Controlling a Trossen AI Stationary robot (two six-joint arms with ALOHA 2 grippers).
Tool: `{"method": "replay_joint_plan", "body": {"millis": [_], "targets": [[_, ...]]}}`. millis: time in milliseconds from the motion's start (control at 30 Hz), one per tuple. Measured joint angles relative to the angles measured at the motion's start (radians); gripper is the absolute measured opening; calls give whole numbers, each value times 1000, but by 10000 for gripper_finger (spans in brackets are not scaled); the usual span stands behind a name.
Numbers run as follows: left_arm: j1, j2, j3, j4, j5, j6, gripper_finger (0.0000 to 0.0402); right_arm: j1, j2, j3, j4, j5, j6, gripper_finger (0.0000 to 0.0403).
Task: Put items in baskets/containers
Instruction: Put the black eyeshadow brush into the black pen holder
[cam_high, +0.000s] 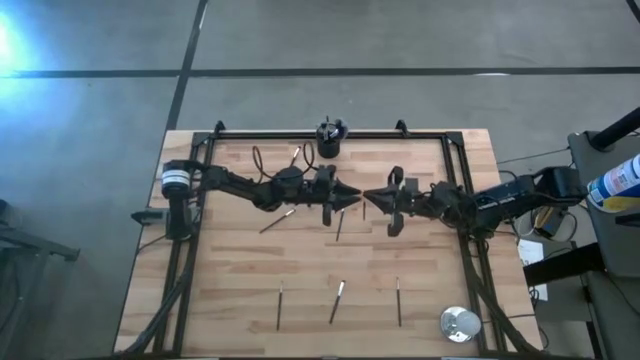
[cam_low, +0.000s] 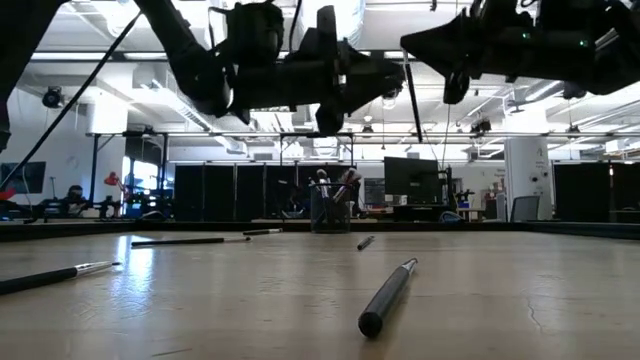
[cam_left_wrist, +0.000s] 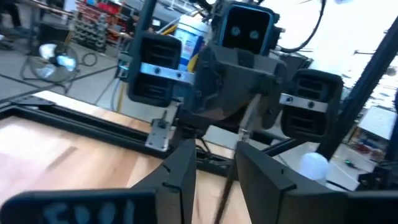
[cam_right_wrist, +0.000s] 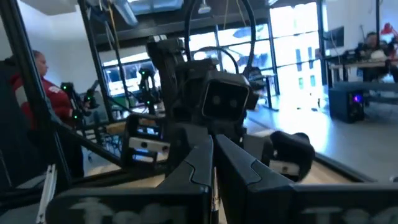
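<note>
My two grippers meet tip to tip above the table's middle. My right gripper (cam_high: 372, 198) is shut on a thin dark brush (cam_low: 407, 105) that hangs below it. My left gripper (cam_high: 350, 197) is open; in the left wrist view its fingers (cam_left_wrist: 180, 171) stand on either side of that brush (cam_left_wrist: 227, 180), and I cannot tell if they touch it. The black cup (cam_high: 330, 143) stands at the far edge with several brushes upright in it, also in the low view (cam_low: 330, 210). Loose brushes lie flat on the table, among them one (cam_high: 340, 225) under the grippers and one (cam_high: 275, 222) to its left. My right gripper pinches the brush's shaft (cam_right_wrist: 214, 186) between its two fingers, near the brush's upper end (cam_low: 405, 62). The fingers come level from the table's right and lie across the brush. The brush hangs roughly upright below them, clear of the table.
Three more brushes (cam_high: 279, 305) (cam_high: 337, 302) (cam_high: 398, 300) lie near the table's front edge, and one (cam_high: 297, 157) lies beside the cup. A round silver disc (cam_high: 460, 325) sits at the front right corner. A black frame rail (cam_high: 300, 133) runs round the table.
</note>
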Motion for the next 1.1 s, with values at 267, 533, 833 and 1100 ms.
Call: {"method": "replay_joint_plan", "body": {"millis": [267, 533, 833, 1100], "targets": [[-7, 0, 35, 0, 18, 6, 108, 0, 0, 40, 0, 0, -52, 8], [-8, 0, 38, 3, 20, 43, 101, 0, 2, 78, -1, -7, -86, 8], [-5, -1, 67, -1, 72, 82, 12, 6, 1, 89, -23, -20, -75, 10], [49, -84, 66, -140, 55, 152, 9, 5, -16, 61, -38, -5, -60, 66]]}}
